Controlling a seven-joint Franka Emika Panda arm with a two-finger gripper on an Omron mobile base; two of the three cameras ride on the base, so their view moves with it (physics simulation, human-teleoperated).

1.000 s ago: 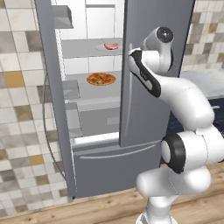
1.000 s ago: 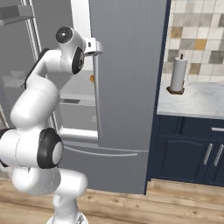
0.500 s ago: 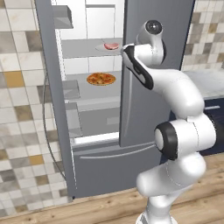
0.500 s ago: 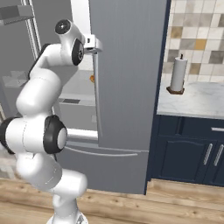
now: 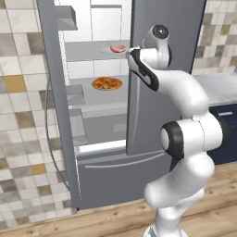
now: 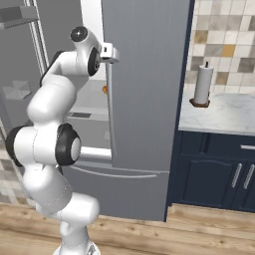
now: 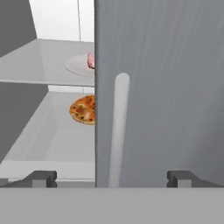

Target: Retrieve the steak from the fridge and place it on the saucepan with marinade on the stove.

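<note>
Left base view showed the steak [image 5: 118,48], a small pinkish-red slab on a pale plate [image 5: 110,51], lying on an upper grey shelf [image 5: 92,51] of the fridge [image 5: 166,55], whose left door stood open. A round orange-topped pizza [image 5: 107,84] lay on the shelf below. The pincer [image 7: 111,178] was spread wide and empty, facing the smooth steel edge of the closed right door beside its long rounded handle [image 7: 118,131]. The reach for the meat seemed in hand; the next move probably called for shifting sideways past that door edge and in over the upper shelf.
</note>
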